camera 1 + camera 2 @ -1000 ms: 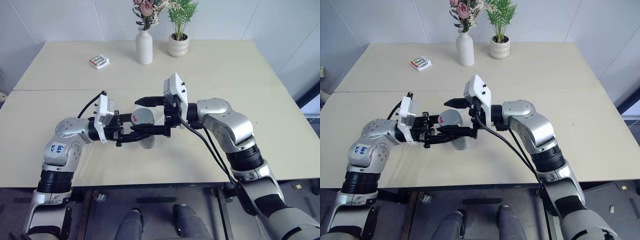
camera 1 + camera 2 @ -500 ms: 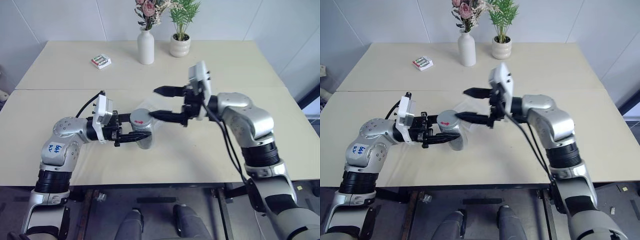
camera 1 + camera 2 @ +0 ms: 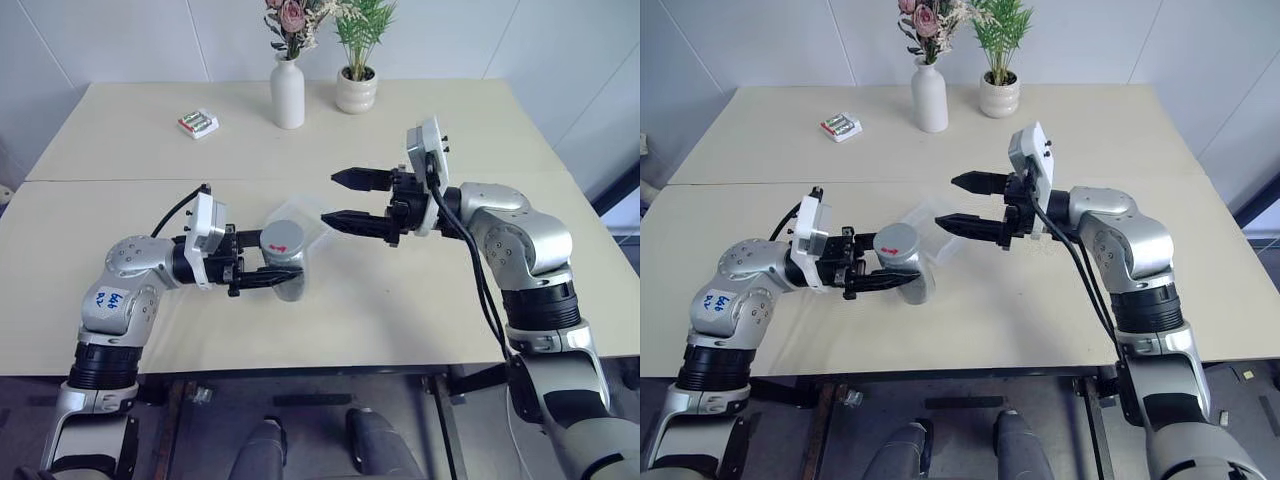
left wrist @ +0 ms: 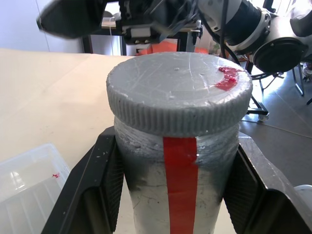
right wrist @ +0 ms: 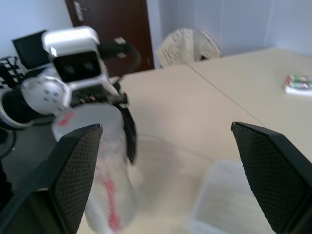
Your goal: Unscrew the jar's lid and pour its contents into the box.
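1. My left gripper (image 3: 262, 277) is clamped on the jar (image 4: 178, 183), one black finger pressed against each side of its silvery-grey body, just under the cap.
2. I hold the jar out over the near part of the table (image 3: 420, 300), my left gripper pointing level toward my right side.
3. The lid (image 4: 179, 92) sits on the jar, its ribbed edge closed down all round, with a small red mark near the rim and a red strip running down the jar's side below it.
4. My right gripper (image 3: 348, 197) is spread wide and has hold of nothing; its two black fingers point level at the jar, with a clear gap between their tips and the lid.
5. The box (image 3: 310, 213), clear plastic, lies flat on the table just behind the jar, below the tips of my right gripper.
6. I cannot make out the contents through the jar's wall.
7. At the far edge stand a white vase (image 3: 287, 93) with flowers, a plant pot (image 3: 356, 92) and a battery pack (image 3: 198, 123).
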Controlling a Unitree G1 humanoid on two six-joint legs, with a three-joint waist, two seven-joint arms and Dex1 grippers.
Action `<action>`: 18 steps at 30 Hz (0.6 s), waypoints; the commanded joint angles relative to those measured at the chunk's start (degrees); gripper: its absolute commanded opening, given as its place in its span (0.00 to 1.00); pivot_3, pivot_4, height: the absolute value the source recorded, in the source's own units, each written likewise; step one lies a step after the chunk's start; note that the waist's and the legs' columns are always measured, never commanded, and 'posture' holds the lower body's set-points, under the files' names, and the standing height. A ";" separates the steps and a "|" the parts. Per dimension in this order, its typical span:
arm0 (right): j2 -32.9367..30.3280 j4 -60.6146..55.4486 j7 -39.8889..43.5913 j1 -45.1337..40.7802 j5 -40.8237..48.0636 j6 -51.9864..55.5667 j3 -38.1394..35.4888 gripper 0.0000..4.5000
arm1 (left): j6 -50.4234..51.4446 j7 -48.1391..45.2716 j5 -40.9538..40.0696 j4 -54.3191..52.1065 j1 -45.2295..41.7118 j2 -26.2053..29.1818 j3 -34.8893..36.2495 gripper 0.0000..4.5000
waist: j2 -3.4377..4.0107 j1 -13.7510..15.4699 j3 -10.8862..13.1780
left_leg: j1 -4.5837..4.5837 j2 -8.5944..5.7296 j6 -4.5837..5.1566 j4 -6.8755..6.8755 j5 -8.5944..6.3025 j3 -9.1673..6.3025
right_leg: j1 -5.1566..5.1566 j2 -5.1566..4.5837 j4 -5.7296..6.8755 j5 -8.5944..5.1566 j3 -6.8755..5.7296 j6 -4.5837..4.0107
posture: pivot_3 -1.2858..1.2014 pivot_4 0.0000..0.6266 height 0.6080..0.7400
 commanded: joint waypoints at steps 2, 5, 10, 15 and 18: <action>3.15 -6.58 -2.47 -0.64 1.71 1.59 1.83 0.99 | 0.10 -0.08 -0.94 -1.99 -0.11 0.66 0.51 0.52 | 0.00 0.00 0.00 | 0.00 -0.01 0.00 0.02 0.00 0.00 | 0.00 -0.02 0.00 0.00 0.00 0.00 | 0.52 0.24 1.00; 5.04 -7.49 -3.48 -0.75 0.39 0.84 3.79 0.99 | 0.33 -0.16 -0.91 -1.93 -0.18 0.79 0.45 0.52 | 0.00 0.02 0.00 | 0.00 -0.02 0.00 0.02 0.00 0.00 | 0.01 -0.02 0.00 0.00 0.00 0.00 | 0.52 0.24 1.00; 6.53 -7.15 -3.00 -1.63 0.61 0.95 5.42 0.99 | 0.51 -0.40 -0.93 -1.77 -0.46 0.60 0.20 0.52 | 0.00 0.10 0.00 | 0.00 -0.03 0.00 0.02 0.00 0.00 | 0.01 -0.04 -0.01 0.00 0.00 0.00 | 0.52 0.24 1.00; 7.57 -5.98 -3.36 -2.26 -1.93 0.71 8.77 0.99 | 0.39 -0.33 -0.85 -1.59 -0.67 0.26 -0.12 0.52 | 0.00 -0.04 0.00 | 0.00 0.00 0.00 0.00 0.00 0.00 | -0.01 0.00 0.01 0.00 0.00 -0.01 | 0.52 0.24 1.00; 8.22 -4.71 -4.05 -2.68 -3.51 -0.01 9.65 0.99 | 0.36 -0.34 -0.97 -1.67 -0.59 0.29 -0.22 0.52 | 0.00 0.01 0.00 | 0.00 -0.02 0.00 0.01 0.00 0.00 | -0.01 -0.02 0.01 0.00 0.00 -0.01 | 0.52 0.24 1.00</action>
